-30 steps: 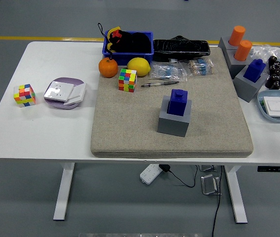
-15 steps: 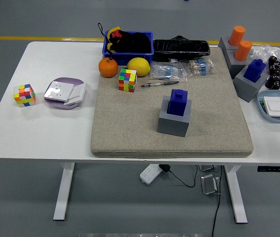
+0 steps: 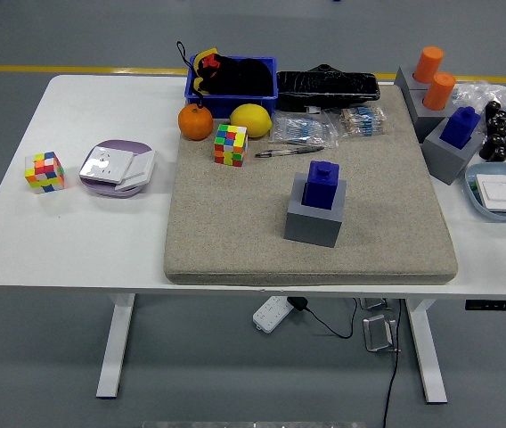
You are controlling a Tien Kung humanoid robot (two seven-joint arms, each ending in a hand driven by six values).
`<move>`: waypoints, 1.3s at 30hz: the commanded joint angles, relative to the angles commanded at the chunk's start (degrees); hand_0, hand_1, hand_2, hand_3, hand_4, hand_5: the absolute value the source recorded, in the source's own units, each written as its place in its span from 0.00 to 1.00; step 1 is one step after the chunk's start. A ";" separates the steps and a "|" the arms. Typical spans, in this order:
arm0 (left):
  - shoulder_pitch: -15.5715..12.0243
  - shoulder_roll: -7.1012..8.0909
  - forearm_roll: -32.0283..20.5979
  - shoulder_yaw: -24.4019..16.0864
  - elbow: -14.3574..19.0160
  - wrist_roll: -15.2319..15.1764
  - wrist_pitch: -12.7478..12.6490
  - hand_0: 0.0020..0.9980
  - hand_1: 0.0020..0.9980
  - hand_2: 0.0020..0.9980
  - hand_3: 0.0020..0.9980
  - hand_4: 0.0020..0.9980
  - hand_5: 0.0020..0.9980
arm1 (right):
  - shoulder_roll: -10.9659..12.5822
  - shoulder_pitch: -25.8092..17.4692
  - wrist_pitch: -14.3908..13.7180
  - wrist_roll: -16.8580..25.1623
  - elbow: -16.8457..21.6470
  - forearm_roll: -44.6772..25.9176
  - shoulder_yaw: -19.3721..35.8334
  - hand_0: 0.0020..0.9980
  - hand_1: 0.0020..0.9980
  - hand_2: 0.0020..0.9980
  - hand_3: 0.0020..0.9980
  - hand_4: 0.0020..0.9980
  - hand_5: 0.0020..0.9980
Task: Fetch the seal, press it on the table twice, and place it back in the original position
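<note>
— While nothing is reaching in yet, what lies on the white table [image 3: 75,241], from the left?

— First a puzzle cube [image 3: 44,171], then a purple dish [image 3: 116,168]. On the beige mat [image 3: 235,232] come an orange [image 3: 195,122], a second cube [image 3: 231,144], a lemon [image 3: 250,119] and a pen [image 3: 289,152].

— And the seal?

— The blue seal [image 3: 322,185] stands upright in its grey holder [image 3: 314,221], mid-mat. A second blue seal [image 3: 460,126] sits in a holder at the right edge.

— The hands?

— Neither shows, so I can't tell whether they're released or clenched.

— Risks?

— Likely picking the wrong seal, or dragging the holder up with it if the fit is snug.
</note>
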State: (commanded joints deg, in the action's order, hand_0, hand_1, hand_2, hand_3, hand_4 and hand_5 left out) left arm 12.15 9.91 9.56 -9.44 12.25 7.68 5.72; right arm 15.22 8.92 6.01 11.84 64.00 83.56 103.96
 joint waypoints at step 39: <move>-0.48 -0.57 0.17 -0.94 -0.11 0.13 -0.34 0.81 0.81 0.78 0.84 0.79 0.41 | -0.14 -0.14 0.01 -0.09 0.21 -0.06 0.24 0.81 0.66 0.64 0.62 0.76 0.16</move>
State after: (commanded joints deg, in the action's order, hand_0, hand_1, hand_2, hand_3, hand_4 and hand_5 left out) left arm 11.67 9.34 9.73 -10.38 12.14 7.81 5.39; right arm 15.07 8.78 6.02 11.75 64.22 83.50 104.20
